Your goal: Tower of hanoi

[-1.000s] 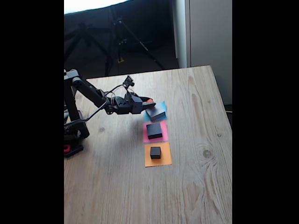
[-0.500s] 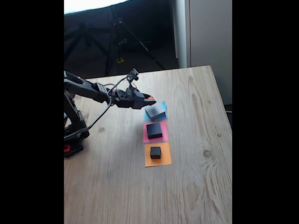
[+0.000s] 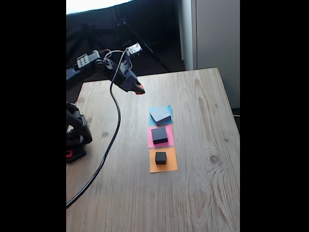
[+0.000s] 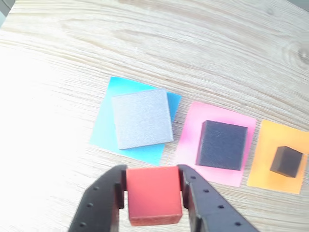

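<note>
My gripper [image 4: 153, 193] is shut on the small red cube [image 4: 153, 195], which sits squeezed between the two black fingers [image 4: 102, 205]. In the fixed view the gripper [image 3: 138, 90] hangs high above the table's back left, with the red cube [image 3: 140, 91] at its tip. On the table lie the flat grey block [image 4: 142, 118] on a blue paper square [image 4: 108, 128], the medium black block [image 4: 222, 145] on a pink square, and the small black cube [image 4: 286, 161] on an orange square. The same row shows in the fixed view: grey block [image 3: 161, 115], black block [image 3: 159, 135], small cube [image 3: 161, 157].
The wooden table [image 3: 203, 193] has wide bare room at the front and right. The arm's base [image 3: 76, 140] stands at the left edge, and a black cable [image 3: 108, 145] trails from the wrist down across the table. Tripod legs stand in the dark behind the table.
The arm has lifted up and back to the left, carrying the red cube away from the grey block. The three blocks on the paper squares have not moved.
</note>
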Available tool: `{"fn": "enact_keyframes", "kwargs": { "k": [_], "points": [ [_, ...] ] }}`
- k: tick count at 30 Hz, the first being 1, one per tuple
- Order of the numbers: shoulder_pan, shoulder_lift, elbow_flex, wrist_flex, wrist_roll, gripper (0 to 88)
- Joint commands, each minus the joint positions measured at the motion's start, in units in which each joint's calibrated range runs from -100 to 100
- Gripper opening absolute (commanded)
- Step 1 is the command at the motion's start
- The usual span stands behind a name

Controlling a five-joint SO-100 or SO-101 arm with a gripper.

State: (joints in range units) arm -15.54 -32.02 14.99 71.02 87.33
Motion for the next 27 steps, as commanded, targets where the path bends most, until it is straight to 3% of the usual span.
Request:
{"fn": "enact_keyframes", "kwargs": {
  "k": [1,10,18,21,27],
  "points": [
    [5.5,-4.2,-10.4,9.2,4.1,0.4],
    [17.6,-7.0,-18.1,19.3,12.7,0.4],
    [28.2,-9.8,-16.4,21.7,12.7,0.5],
    [31.1,-10.7,-11.5,17.5,12.7,0.5],
    [33.9,-13.7,8.7,-1.6,12.7,0.4]
  ]
}}
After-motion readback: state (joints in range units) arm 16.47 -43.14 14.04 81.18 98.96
